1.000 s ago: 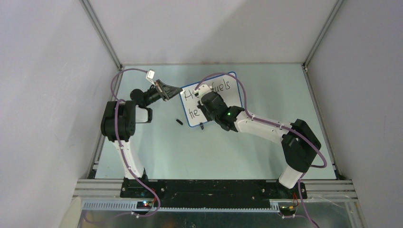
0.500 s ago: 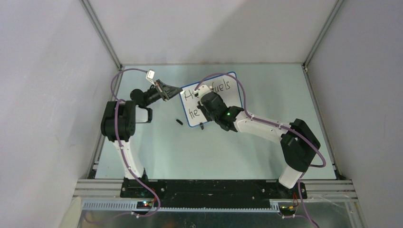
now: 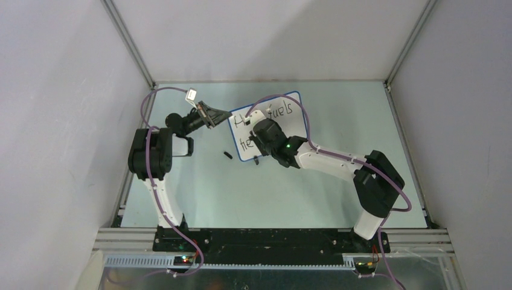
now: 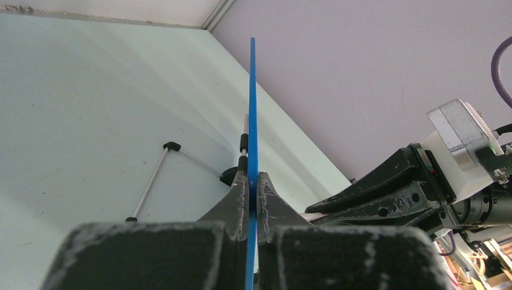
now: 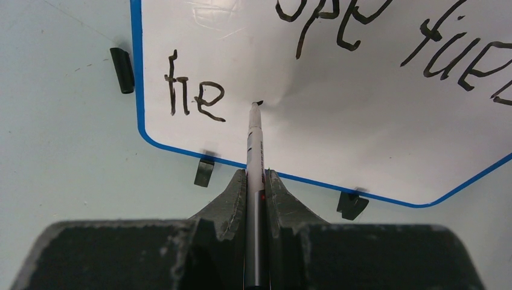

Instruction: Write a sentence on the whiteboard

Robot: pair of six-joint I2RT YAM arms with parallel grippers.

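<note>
Two robot arms work at a whiteboard (image 3: 290,128) propped up toward the far middle of a pale green table (image 3: 241,193), seen from above and behind their bases. The left gripper (image 4: 249,181) has its jaws closed tight on the board's thin blue frame (image 4: 251,109), pinching the left edge between both fingers. The right gripper (image 5: 256,181) reaches over the board from the near right, its jaws clamped on a slim marker (image 5: 255,151) that runs out between the fingers. The marker's black tip touches the glossy white surface (image 5: 362,121) just to the right of the last letter written. The sentence (image 5: 196,96) stands in black, thin-stroked handwriting on two lines: "Hope fuels" across the top (partly cut off in the wrist view and partly covered by the arm from above) and "he" at the start of the second line. Two black clip feet (image 5: 204,171) sit on the board's near edge, and a small black piece (image 3: 227,155) lies on the table just beside the near-left corner
</note>
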